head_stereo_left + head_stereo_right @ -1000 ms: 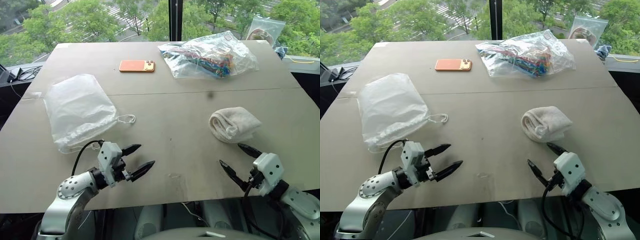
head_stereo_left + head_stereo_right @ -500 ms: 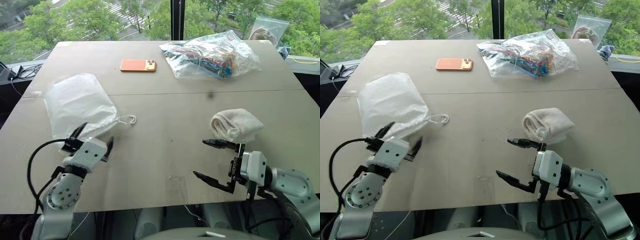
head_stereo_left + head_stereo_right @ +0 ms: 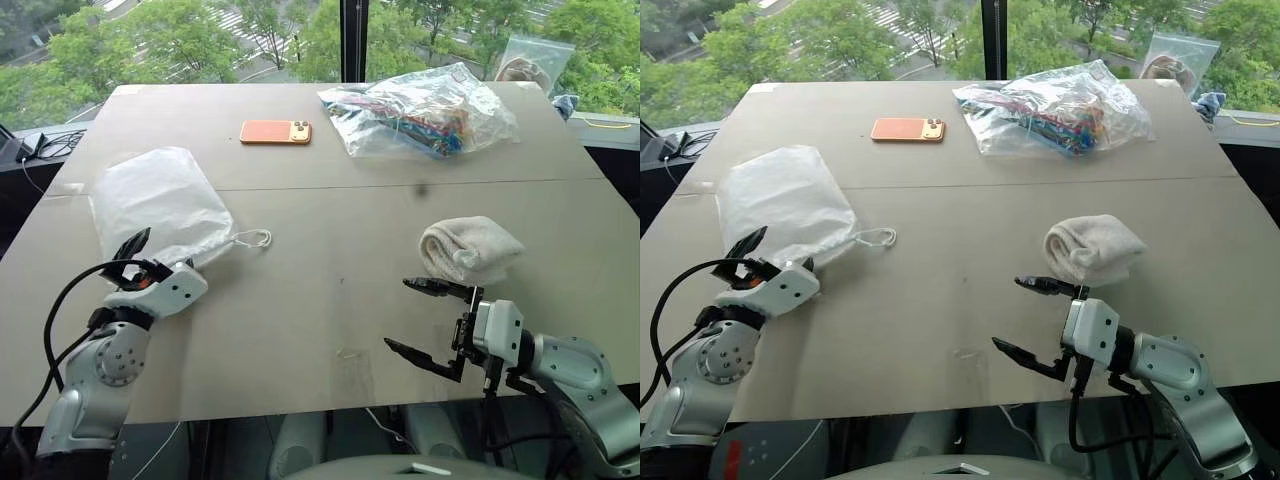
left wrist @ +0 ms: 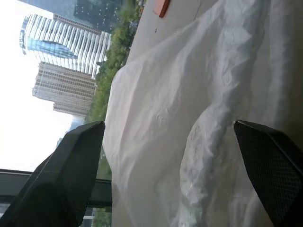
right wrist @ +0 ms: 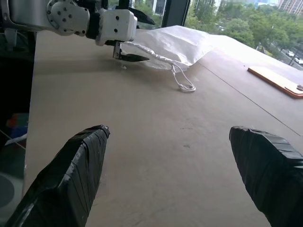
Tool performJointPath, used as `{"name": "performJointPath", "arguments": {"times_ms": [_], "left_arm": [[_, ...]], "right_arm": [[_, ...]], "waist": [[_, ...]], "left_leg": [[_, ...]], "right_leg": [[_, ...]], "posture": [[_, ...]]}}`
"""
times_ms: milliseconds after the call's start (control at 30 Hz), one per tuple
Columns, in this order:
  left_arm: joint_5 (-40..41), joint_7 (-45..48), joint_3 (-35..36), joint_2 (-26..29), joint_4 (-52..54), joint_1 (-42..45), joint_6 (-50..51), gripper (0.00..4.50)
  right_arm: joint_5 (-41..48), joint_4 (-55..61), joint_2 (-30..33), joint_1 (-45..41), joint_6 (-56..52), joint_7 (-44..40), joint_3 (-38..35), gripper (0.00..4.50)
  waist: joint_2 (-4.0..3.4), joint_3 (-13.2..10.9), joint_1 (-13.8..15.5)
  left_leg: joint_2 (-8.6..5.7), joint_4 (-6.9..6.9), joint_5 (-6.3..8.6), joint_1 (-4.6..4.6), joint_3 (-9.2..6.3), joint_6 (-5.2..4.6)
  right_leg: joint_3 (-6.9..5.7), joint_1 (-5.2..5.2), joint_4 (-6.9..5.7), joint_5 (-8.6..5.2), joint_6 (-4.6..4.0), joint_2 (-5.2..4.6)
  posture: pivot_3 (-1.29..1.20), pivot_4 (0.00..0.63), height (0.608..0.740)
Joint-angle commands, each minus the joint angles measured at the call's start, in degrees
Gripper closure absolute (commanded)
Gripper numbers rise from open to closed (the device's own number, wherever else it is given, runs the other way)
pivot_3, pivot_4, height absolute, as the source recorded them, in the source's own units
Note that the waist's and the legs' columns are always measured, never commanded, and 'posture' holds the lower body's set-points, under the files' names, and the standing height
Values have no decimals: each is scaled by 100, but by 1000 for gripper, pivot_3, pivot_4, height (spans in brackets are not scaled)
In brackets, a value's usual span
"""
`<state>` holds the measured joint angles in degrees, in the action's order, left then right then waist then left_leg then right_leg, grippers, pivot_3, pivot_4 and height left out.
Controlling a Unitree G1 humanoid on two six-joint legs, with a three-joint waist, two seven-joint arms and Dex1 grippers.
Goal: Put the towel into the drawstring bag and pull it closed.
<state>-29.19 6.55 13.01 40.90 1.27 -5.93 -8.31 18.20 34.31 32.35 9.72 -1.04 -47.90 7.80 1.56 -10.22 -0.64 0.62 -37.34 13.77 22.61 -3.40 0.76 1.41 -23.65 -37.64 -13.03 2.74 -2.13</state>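
Two grippers, two separate targets, and each arm sits on the side of its own. The left gripper (image 3: 140,262) is at the gathered mouth end of the drawstring bag (image 3: 160,208), its black fingers spread apart with nothing between them; in the left wrist view the bunched hem of the bag lies right in the gap ahead of the jaws. The bag lies flat on the left half of the table (image 3: 330,300), its long axis running from the far closed end toward the robot and a little to the right, and its cord (image 3: 252,238) trails off the mouth toward the table's middle.

On the other side, the right gripper (image 3: 428,318) is wide open and empty, pointing across the table toward the bag, not at the towel (image 3: 468,246). The towel, a thick cream roll, lies just beyond and slightly right of that gripper, well apart from the bag.

To my eye the right arm is clearly the nearer one for the towel, but its jaws would need to swing round to face the roll first, while the left looks set to take hold of the bag's mouth.
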Motion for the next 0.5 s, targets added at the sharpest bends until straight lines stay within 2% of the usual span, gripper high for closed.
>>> {"name": "performJointPath", "arguments": {"times_ms": [33,133,267,367,433,500], "left_arm": [[125,252,-80,205,-77,186,-66,1294],[444,740,-172,315,-183,466,15,2693],[1832,2303,-184,277,13,938,1102,4442],[3456,3771,-100,346,577,1240,2090,4481],[4207,4309,-11,454,855,1467,2808,4481],[4973,4620,22,547,1102,1876,3790,4481]], "right_arm": [[81,187,-75,41,107,117,-66,0],[54,205,-169,106,84,291,-122,0],[-174,313,-349,0,-446,963,-215,0],[-228,614,-121,-235,-1673,1305,-172,0],[494,936,-53,-380,-2870,1605,-450,0],[1476,1089,-150,-766,-3458,1880,-1091,0]], "waist": [[0,0,-16],[-1,0,-10],[0,0,-2],[-2,0,-13],[-1,-1,-6],[-5,-3,-11]], "left_leg": [[0,0,0,0,2,0],[1,1,0,-2,0,0],[0,0,0,-2,-2,0],[-1,-5,-1,-2,1,1],[-1,-6,-1,1,1,1],[0,-6,-1,4,-10,1]], "right_leg": [[1,0,0,1,-1,0],[0,-1,-4,4,-7,1],[-2,0,-6,4,-7,1],[0,0,-9,2,-10,1],[1,-1,-9,4,-16,-1],[-5,-1,-10,6,-14,1]], "posture": [[0,150,740],[0,150,740],[0,150,740],[0,150,740],[0,150,740],[0,150,740]]}}
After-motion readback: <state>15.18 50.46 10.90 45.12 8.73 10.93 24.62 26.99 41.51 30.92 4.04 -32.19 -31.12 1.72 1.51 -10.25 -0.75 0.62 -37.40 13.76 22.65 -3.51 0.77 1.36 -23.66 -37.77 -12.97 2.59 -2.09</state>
